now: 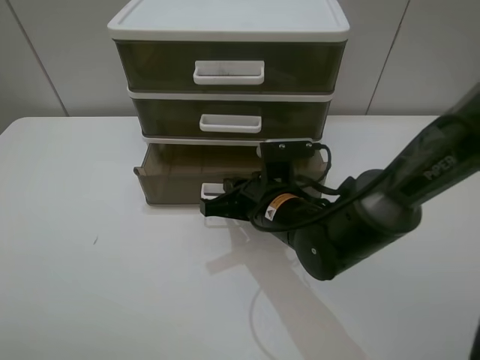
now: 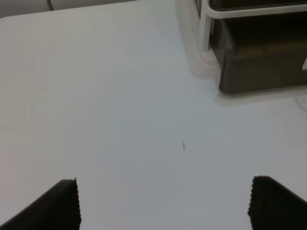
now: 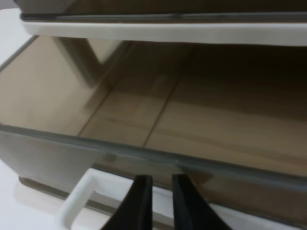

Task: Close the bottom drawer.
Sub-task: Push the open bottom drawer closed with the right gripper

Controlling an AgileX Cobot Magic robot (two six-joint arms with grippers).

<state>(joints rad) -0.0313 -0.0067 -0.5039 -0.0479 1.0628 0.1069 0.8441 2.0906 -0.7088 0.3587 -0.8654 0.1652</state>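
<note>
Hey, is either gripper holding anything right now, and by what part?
Nothing is held. The right gripper, fingers nearly shut, sits at the white handle of the bottom drawer without clasping it. The left gripper hangs open and empty.

The bottom drawer [image 3: 144,110] is smooth, translucent smoky-brown plastic (its handle [image 3: 79,197] opaque white plastic); the table [image 1: 90,300] looks matt white; the left gripper [image 2: 163,203] has black, ridged fingers [image 2: 64,206]

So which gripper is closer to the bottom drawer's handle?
Right. The right gripper is at the handle; the left gripper hovers over the table, away from the drawer.
</note>
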